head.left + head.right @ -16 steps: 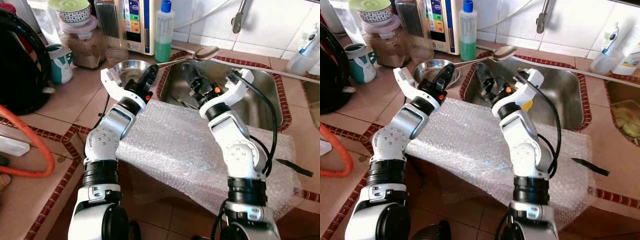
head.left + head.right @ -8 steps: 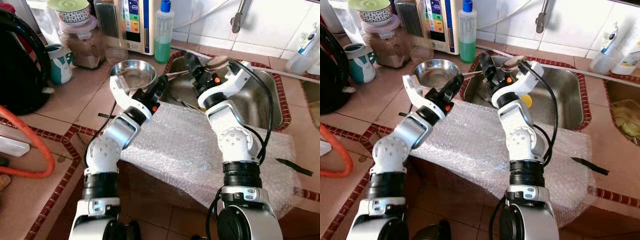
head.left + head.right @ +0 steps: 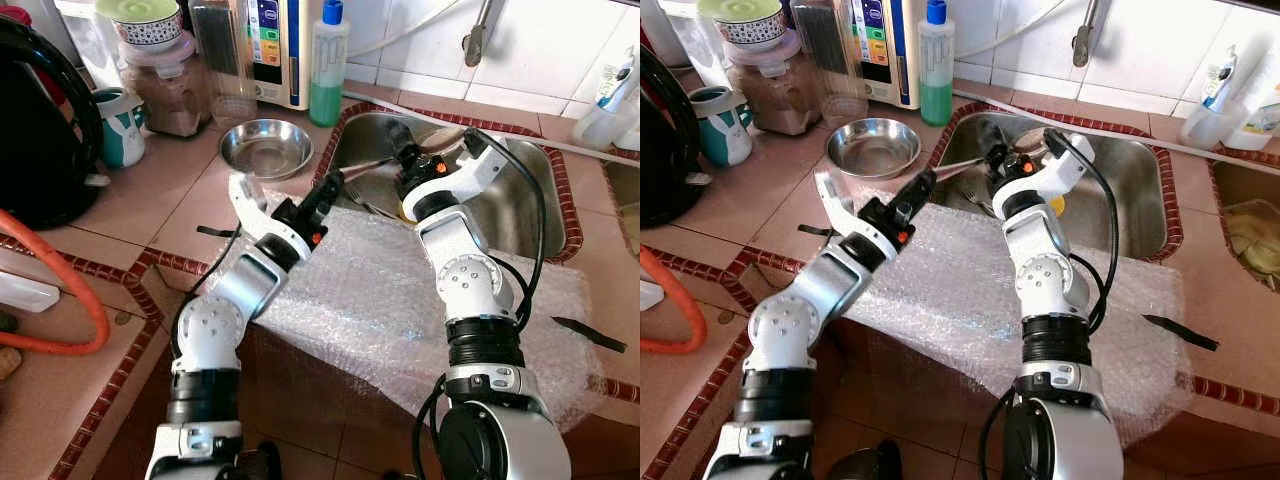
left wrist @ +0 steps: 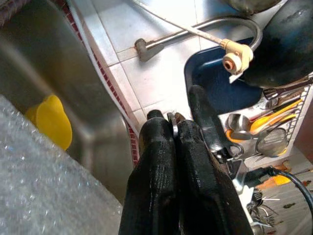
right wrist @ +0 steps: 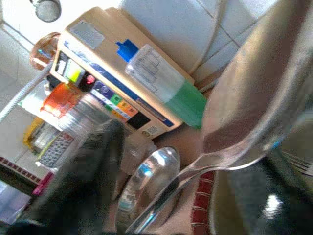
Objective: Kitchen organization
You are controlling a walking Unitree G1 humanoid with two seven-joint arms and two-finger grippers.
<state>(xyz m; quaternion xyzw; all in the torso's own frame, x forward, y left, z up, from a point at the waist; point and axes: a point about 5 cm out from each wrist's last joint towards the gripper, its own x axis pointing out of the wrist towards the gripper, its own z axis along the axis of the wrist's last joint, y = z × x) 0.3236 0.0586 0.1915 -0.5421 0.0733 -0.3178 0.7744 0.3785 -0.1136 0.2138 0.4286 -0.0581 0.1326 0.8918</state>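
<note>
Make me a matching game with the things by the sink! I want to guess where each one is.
Things:
1. steel bowl
2. green soap bottle
3. bubble wrap
4. yellow thing

Places:
A. down inside the sink
B. spread on the counter in front of the sink
C. on the counter just left of the sink
D. standing at the back by the wall

Pairs: 1-C, 2-D, 3-B, 4-A

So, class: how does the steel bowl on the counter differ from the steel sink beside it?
The steel bowl is small and round, while the steel sink is large and rectangular. The bowl rests loose on the tiled counter, whereas the sink is set into it. Both are shiny metal.
</note>
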